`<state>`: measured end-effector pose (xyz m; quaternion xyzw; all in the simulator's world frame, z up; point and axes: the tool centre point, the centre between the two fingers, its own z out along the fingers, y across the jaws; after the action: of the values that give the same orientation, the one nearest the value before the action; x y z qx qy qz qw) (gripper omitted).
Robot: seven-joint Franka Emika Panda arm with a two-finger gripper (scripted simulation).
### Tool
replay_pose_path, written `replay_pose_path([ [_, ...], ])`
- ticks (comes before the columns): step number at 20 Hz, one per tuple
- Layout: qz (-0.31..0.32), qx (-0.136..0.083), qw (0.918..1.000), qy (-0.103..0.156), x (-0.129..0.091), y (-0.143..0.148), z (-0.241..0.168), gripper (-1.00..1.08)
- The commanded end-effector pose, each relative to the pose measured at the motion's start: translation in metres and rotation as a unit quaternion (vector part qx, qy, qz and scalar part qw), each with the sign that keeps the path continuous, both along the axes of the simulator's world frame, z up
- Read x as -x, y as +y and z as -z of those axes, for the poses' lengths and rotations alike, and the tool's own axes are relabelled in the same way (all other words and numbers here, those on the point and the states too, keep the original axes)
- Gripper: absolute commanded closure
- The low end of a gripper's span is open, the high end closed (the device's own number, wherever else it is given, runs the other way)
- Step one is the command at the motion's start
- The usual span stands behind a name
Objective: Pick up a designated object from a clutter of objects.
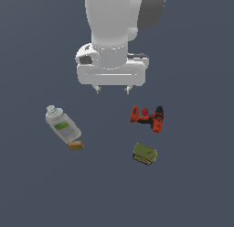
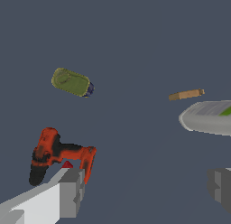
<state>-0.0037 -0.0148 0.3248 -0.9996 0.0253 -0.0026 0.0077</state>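
The red-orange power drill [image 1: 148, 118] with black parts lies on its side on the dark floor at the exterior view's right; it also shows in the wrist view [image 2: 58, 154]. My gripper [image 1: 112, 89] hangs above the floor, up and to the left of the drill, open and empty, with its two fingertips spread wide. In the wrist view one finger [image 2: 67, 191] partly covers the drill's near edge and the other finger [image 2: 221, 187] sits at the frame's side. The gripper [image 2: 144, 189] holds nothing.
A clear bottle with a green-white label [image 1: 61, 124] lies at the exterior view's left, with a tiny tan block [image 1: 76, 145] touching its lower end. An olive-green squat can [image 1: 145, 154] lies just below the drill. The wrist view shows the can [image 2: 72, 81], block [image 2: 186, 94] and bottle [image 2: 208, 117].
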Motion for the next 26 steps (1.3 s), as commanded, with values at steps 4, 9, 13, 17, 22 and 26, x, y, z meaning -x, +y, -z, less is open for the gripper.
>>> replay_pose_path([
  [4,0.003,0.001,1.0,-0.001,0.0,-0.004,0.0,-1.0],
  [9,0.01,0.004,0.9999,-0.005,-0.001,-0.015,-0.001,-1.0],
  [13,0.011,0.004,0.9999,-0.004,-0.001,-0.012,0.001,-1.0],
  [17,0.015,0.004,0.9999,0.0,-0.002,-0.001,0.01,-1.0],
  [22,0.023,0.005,0.9997,0.008,-0.004,0.023,0.031,-1.0],
  [26,0.033,0.007,0.9993,0.018,-0.003,0.052,0.056,-1.0],
])
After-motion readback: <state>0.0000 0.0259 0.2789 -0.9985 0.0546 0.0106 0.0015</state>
